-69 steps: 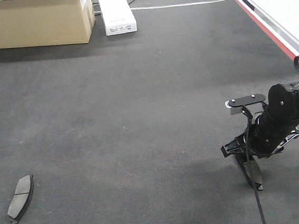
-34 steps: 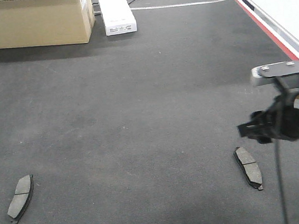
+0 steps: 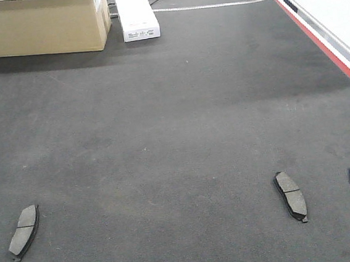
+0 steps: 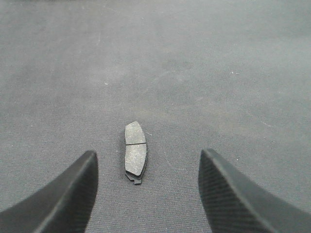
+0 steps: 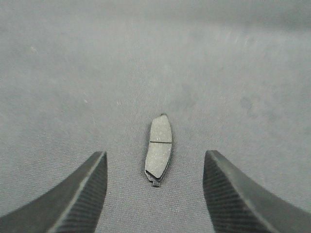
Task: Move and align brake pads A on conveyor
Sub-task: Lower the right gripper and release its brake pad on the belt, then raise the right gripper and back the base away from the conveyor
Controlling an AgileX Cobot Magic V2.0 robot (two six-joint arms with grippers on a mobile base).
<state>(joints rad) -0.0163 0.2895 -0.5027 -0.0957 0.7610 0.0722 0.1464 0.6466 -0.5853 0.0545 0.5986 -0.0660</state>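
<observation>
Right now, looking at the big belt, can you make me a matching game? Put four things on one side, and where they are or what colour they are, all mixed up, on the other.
Things
1. cardboard box
2. long white box
3. edge stripe
4. brake pads

Clues
a. red, running along the right side
b. grey, lying flat at the near end, one left and one right
c. tan, at the far end on the left
d. at the far end, just right of the tan one

Pairs: 1-c, 2-d, 3-a, 4-b.
</observation>
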